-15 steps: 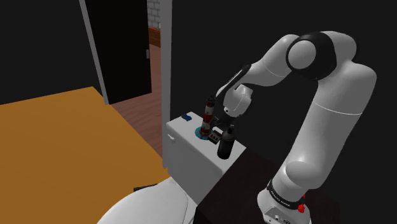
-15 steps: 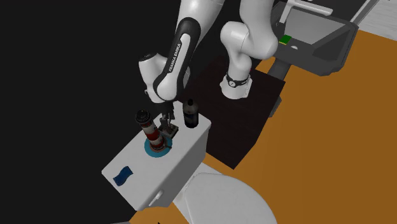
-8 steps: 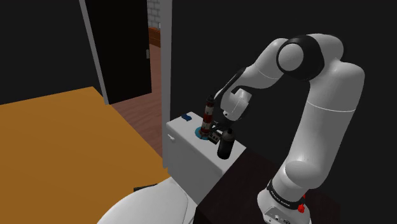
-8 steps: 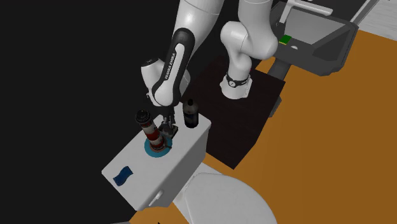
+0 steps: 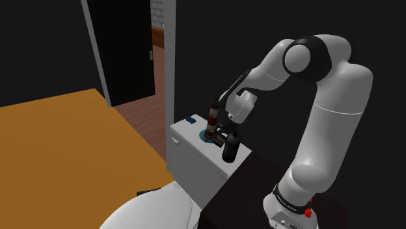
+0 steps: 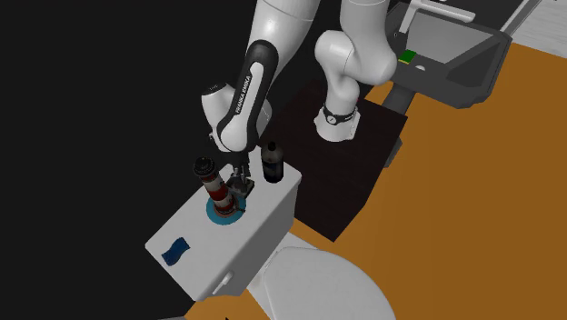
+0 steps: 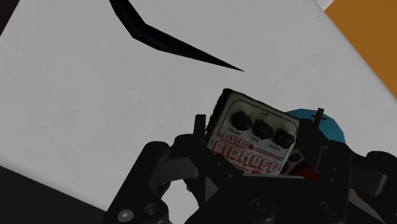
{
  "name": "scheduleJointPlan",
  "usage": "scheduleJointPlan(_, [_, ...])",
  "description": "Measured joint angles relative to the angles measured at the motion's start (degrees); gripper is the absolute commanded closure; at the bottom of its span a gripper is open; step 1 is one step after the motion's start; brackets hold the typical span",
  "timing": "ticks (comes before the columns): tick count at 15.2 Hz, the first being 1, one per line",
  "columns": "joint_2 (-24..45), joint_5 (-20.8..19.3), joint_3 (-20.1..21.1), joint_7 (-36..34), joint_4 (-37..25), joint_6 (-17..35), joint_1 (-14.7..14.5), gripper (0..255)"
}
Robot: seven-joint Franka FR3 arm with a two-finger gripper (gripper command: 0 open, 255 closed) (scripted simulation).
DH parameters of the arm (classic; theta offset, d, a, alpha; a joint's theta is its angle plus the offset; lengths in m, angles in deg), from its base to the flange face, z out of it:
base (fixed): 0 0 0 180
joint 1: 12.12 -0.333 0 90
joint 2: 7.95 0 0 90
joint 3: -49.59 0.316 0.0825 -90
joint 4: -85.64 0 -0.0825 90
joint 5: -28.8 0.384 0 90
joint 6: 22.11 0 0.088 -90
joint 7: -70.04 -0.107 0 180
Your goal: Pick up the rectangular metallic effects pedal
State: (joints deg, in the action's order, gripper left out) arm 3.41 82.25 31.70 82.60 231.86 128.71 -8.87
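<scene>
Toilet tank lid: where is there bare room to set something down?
Bare: the lid between the small blue thing and the blue disc. Crowded: the end by the stand, where lighthouse figure, pedal, gripper and dark bottle cluster.

This was a home bathroom: a white toilet tank (image 5: 195, 162) stood with its bowl (image 5: 156, 211) at 7 o'clock in the shoulder view, orange floor (image 5: 58, 149) beside it, a door frame (image 5: 95, 52) at 11 o'clock.
</scene>
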Motion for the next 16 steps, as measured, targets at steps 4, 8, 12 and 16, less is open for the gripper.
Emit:
scheduleJointPlan(4, [-2.7,-3.8,-1.1,-3.2,0.9,-0.9,-0.5,255])
scheduleJointPlan(8, [-6.6,-9.1,-2.3,-8.0,1.9,-2.1,-1.0,255])
scheduleJointPlan(12, [-10.4,-14.5,-3.2,-12.6,2.5,-3.9,-1.0,255])
scheduleJointPlan(16, [-13.6,-18.8,-3.5,-16.5,2.7,-5.7,-0.7,255])
